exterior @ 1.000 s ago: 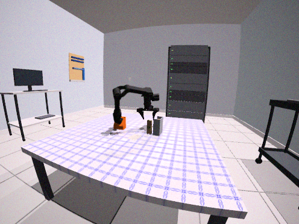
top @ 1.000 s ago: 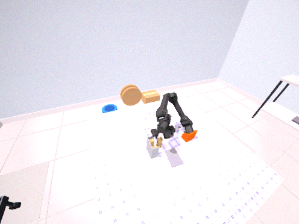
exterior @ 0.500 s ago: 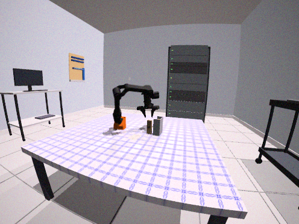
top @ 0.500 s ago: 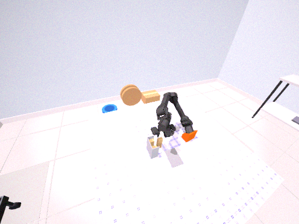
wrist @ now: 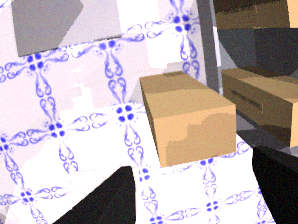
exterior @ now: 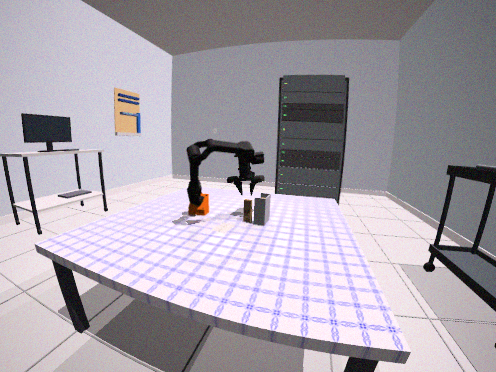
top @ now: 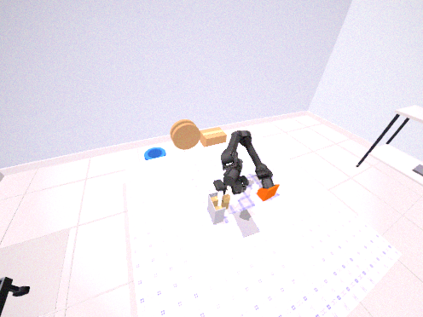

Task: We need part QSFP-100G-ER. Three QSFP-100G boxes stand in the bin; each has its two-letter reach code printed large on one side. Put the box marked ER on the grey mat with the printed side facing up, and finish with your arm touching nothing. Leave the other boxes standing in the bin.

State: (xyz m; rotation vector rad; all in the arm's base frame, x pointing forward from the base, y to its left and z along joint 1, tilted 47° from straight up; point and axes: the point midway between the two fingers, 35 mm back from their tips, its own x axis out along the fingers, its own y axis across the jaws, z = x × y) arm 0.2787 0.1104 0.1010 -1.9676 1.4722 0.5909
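One brown box (top: 226,202) (exterior: 248,211) (wrist: 192,102) stands upright on the table just outside the grey bin (top: 217,216) (exterior: 262,211) (wrist: 209,50); no code shows on its visible faces. Two other brown boxes stand in the bin, one nearer (wrist: 260,97) and one farther (wrist: 250,14) in the wrist view. The nearer has a dark line of print, not legible. My gripper (exterior: 246,193) (wrist: 194,167) is partly open and empty, above the loose box. The grey mat (top: 250,230) (wrist: 45,25) carries nothing and is partly in shadow. The ER code is not visible.
The bin's wall is close beside the loose box. The arm's orange base (top: 268,193) (exterior: 202,205) stands on the patterned table (exterior: 210,280), on the other side of the mat from the bin.
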